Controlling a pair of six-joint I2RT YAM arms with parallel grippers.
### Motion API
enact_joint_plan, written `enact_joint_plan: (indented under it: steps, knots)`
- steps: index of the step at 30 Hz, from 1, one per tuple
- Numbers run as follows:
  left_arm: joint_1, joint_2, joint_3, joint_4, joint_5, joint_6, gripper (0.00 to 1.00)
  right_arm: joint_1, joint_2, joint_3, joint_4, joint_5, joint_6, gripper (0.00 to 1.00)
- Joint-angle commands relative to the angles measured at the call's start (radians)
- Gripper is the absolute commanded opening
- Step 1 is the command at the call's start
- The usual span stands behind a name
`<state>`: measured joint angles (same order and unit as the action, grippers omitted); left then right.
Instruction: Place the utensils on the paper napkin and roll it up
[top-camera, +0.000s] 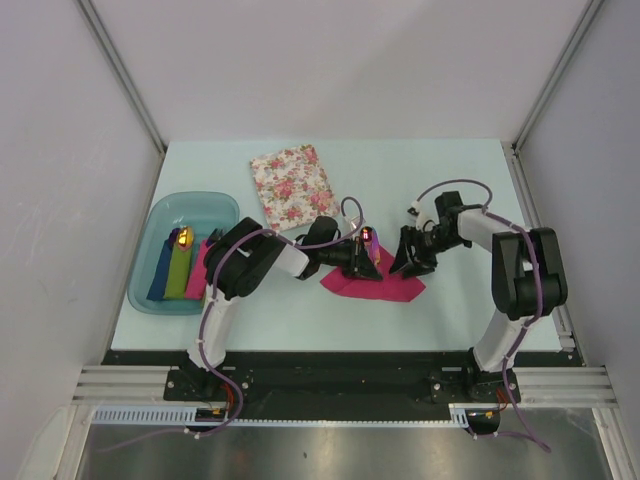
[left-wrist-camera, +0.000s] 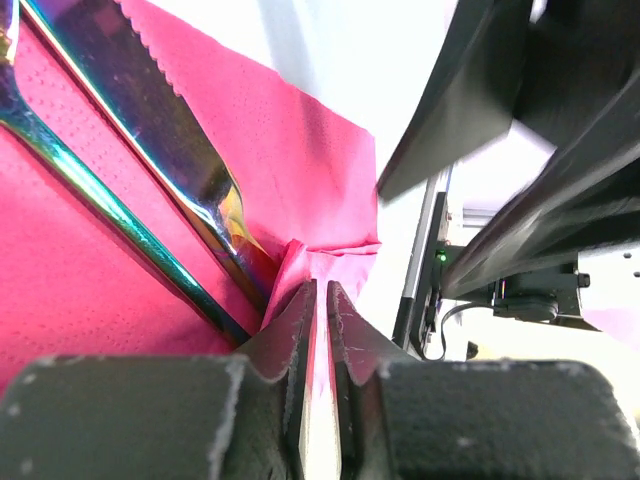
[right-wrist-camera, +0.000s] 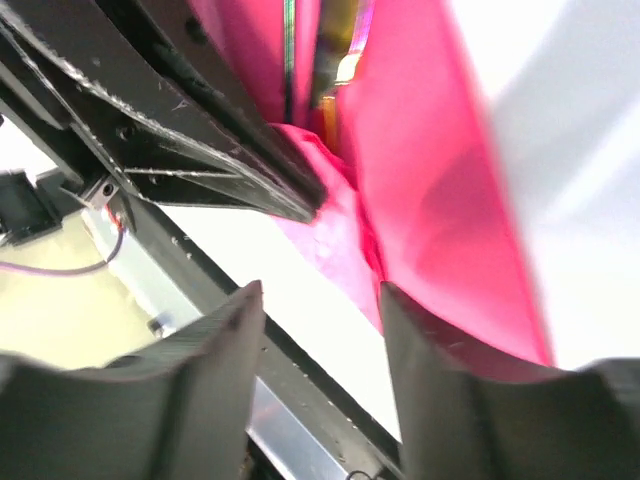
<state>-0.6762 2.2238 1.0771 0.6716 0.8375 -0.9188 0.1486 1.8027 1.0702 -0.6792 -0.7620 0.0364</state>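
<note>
The left end effector (left-wrist-camera: 317, 290) is nearly shut, its rough black tips nipping a crumpled fold of the paper napkin (left-wrist-camera: 300, 150), a dimpled magenta sheet lying on the pale worktop (top-camera: 450, 180). Two slim, iridescent metal utensils (left-wrist-camera: 170, 150), one with a serrated edge, lie slantwise on it. The right end effector (right-wrist-camera: 320, 300) stands open, just beside the napkin's edge.

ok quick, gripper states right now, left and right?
Left gripper: shut on the paper napkin edge.
Right gripper: open, holding nothing.
</note>
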Motion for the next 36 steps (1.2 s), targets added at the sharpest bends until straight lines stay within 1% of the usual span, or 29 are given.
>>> enact_joint_plan:
  steps: [1,2,3,4,8,12,16,18,19,21,22,27,28,31,34,36]
  knots:
    - [0.009,0.02,0.004,0.008,-0.009,0.005,0.13,-0.075,-0.057,0.027,-0.074,0.079,-0.026,0.65]
    - [0.009,0.02,0.006,0.006,-0.011,0.006,0.13,-0.102,-0.057,0.025,-0.098,0.107,-0.033,0.7]
    - [0.009,0.019,0.006,0.005,-0.011,0.008,0.13,-0.113,-0.055,0.019,-0.106,0.124,-0.033,0.71]
    - [0.009,0.019,0.006,0.005,-0.011,0.009,0.13,-0.124,-0.055,0.011,-0.112,0.141,-0.061,0.76]
    - [0.009,0.02,0.003,-0.001,-0.009,0.017,0.13,-0.141,-0.051,-0.024,-0.125,0.191,-0.086,0.77]
    - [0.009,0.022,0.004,-0.001,-0.011,0.015,0.13,-0.142,0.035,-0.026,-0.121,0.184,-0.093,0.77]
    - [0.009,0.014,0.006,-0.003,-0.009,0.021,0.13,-0.141,0.111,-0.018,-0.126,0.122,-0.099,0.73]
    - [0.012,0.016,0.004,-0.004,-0.011,0.02,0.13,-0.132,0.133,-0.023,-0.115,0.061,-0.096,0.71]
    - [0.012,0.017,0.006,-0.004,-0.012,0.02,0.13,-0.13,0.147,-0.026,-0.108,-0.016,-0.09,0.69]
    - [0.012,0.02,0.007,-0.004,-0.009,0.02,0.13,-0.13,0.168,-0.024,-0.092,-0.087,-0.07,0.67]
    - [0.012,0.022,0.01,-0.004,-0.009,0.018,0.13,-0.13,0.173,-0.021,-0.091,-0.136,-0.07,0.65]
    - [0.013,0.025,0.018,-0.007,-0.009,0.017,0.13,-0.13,0.135,-0.012,-0.063,-0.25,-0.053,0.62]
    - [0.013,0.025,0.02,-0.007,-0.009,0.018,0.13,-0.132,0.129,-0.01,-0.062,-0.294,-0.052,0.61]
    - [0.013,0.025,0.02,-0.007,-0.009,0.018,0.13,-0.132,0.11,-0.013,-0.068,-0.358,-0.047,0.57]
    - [0.013,0.028,0.021,-0.003,-0.011,0.011,0.13,-0.13,0.109,-0.018,-0.075,-0.364,-0.041,0.54]
    - [0.013,0.028,0.021,0.002,-0.009,0.008,0.13,-0.135,0.11,-0.032,-0.074,-0.37,-0.041,0.5]
